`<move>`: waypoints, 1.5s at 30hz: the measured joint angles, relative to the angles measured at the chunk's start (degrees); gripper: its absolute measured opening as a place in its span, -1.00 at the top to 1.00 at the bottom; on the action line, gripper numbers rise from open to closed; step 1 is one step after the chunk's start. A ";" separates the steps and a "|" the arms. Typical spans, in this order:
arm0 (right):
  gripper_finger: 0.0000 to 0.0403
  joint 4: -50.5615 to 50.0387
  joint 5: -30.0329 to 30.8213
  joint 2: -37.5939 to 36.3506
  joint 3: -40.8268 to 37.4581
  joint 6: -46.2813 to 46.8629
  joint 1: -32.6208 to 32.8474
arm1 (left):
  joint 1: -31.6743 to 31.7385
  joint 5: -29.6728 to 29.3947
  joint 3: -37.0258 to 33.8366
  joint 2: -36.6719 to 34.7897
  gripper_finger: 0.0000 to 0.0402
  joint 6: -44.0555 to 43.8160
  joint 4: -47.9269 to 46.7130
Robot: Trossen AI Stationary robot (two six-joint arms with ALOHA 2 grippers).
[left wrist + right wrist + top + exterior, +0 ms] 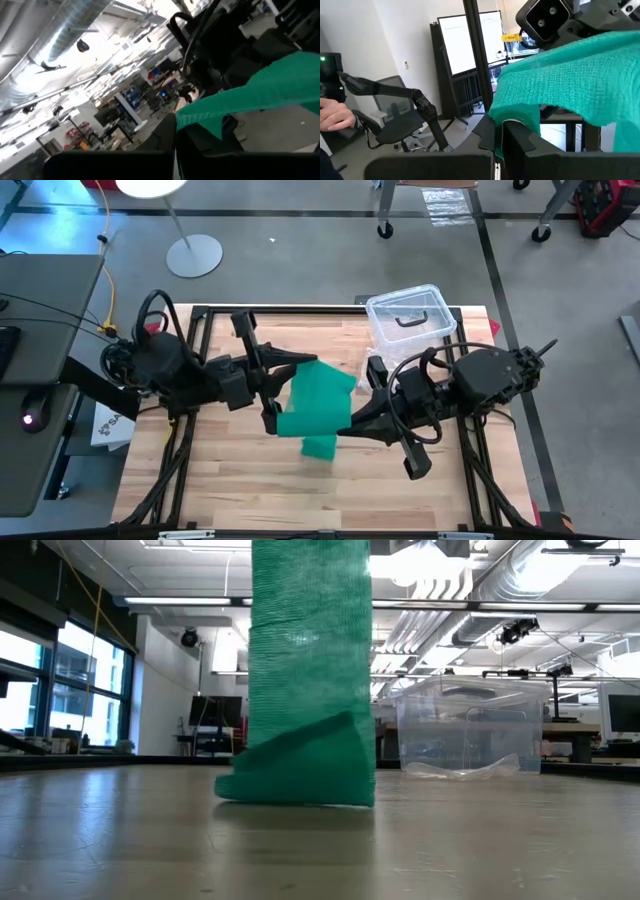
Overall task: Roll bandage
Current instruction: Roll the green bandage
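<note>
The green bandage [318, 402] is a wide strip held up above the table's middle between both grippers. In the low view it hangs straight down [310, 660], and its lower end [300, 780] lies folded on the table; that end also shows in the high view [320, 447]. My left gripper [280, 395] is shut on the strip's left edge. My right gripper [346, 425] is shut on its right edge, a little nearer the table's front. My left gripper pinches the bandage's left edge [192, 120] between its two fingers, coming level from the table's left. The cloth runs away from the fingers toward the other arm, lifted above the table. My right gripper pinches the bandage's right edge [520, 117] between its two fingers, coming level from the table's right. The strip drapes over and past the fingers and hangs below, with its lower end on the table.
A clear plastic box with a black handle [410, 320] stands at the table's far right, behind the right arm; it also shows in the low view [460, 735]. A person's hand [332, 116] shows in the room beyond the table. Bare wood lies along the near edge [300, 500].
</note>
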 joint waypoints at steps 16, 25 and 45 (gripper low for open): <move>0.99 0.81 0.44 0.11 -0.07 -0.93 1.08 | -1.73 -4.65 0.00 -6.00 0.23 -9.18 -14.84; 0.99 0.90 0.42 0.11 -0.07 -0.92 1.16 | -2.16 -3.91 0.00 -6.10 0.10 -17.61 -26.37; 0.99 1.50 1.11 0.11 -0.07 -0.90 1.20 | -1.27 -3.32 0.00 -7.74 -0.32 -19.29 -29.10</move>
